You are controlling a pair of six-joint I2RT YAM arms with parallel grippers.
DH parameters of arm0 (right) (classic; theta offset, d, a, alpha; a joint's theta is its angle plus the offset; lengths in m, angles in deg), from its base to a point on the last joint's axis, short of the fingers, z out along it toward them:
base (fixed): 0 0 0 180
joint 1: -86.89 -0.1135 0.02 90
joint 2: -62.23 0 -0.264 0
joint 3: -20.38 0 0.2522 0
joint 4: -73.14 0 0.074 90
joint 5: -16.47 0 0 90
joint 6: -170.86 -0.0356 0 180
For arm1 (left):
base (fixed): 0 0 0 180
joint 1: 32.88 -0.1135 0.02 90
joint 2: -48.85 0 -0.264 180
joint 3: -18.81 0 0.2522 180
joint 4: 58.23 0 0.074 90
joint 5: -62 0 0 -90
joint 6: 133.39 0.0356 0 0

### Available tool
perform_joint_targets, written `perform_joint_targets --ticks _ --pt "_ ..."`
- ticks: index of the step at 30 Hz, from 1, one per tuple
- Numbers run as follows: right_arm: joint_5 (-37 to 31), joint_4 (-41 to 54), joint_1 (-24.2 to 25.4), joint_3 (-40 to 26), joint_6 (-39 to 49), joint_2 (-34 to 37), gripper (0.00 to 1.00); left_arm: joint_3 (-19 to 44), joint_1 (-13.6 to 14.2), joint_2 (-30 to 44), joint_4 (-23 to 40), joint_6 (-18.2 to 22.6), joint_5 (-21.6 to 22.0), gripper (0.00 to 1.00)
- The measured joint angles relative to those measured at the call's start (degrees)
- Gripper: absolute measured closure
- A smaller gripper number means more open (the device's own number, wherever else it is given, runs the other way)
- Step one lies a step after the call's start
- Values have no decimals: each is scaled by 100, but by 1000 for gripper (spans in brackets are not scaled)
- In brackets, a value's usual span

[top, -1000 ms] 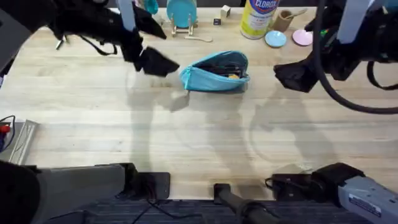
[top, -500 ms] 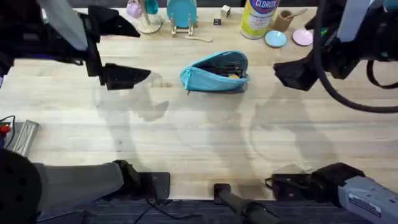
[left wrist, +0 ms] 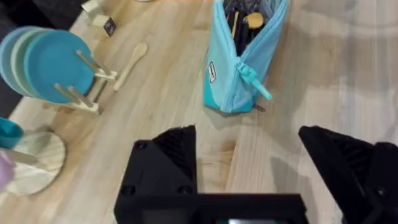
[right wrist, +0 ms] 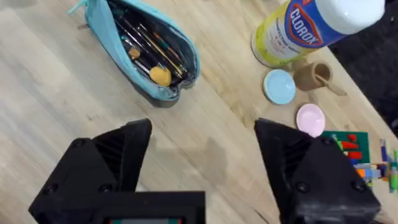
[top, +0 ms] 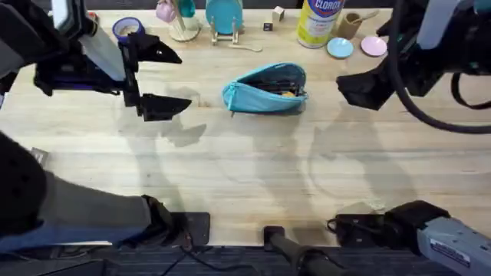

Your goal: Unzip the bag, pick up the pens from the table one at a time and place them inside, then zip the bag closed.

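Butcher-block table, one big plank-striped slab with loads of bare wood up front. One turquoise fabric bag sits mid-table, unzipped, with pens inside, count unclear. Left gripper and right gripper both hang wide open, empty, either side of it. One Clorox canister stands behind.

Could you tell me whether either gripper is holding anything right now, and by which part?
Nothing is held: the left gripper and right gripper are both open and empty, apart from the bag.
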Motion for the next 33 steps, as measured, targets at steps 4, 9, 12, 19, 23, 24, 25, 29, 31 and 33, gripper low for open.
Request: perform_joint_targets --ticks 4,9,12,19,23,24,25,29,31,33 --pt "0 0 0 0 -298 0 4 -4 0 246 0 13 -7 6" --pt "5 0 0 0 -1049 0 4 -13 0 282 0 13 -19 6" --pt "210 0 0 0 -1795 0 4 -13 0 282 0 13 -27 6" --pt "1300 -14 0 0 -3982 0 4 -13 0 282 0 13 -27 6" --pt "1747 7 0 0 -5197 0 4 -13 0 282 0 13 -27 6" --pt "1820 7 0 1 -5476 0 4 -13 0 282 0 13 -27 6" --pt "1870 7 0 0 -5689 0 4 -13 0 282 0 13 -27 6" --pt "2002 13 0 0 -6520 0 4 -13 0 282 0 13 -27 6" --pt "2038 15 0 0 -6837 0 4 -13 0 282 0 13 -27 6" --pt "2064 13 0 0 -7045 0 4 -13 0 282 0 13 -27 6"
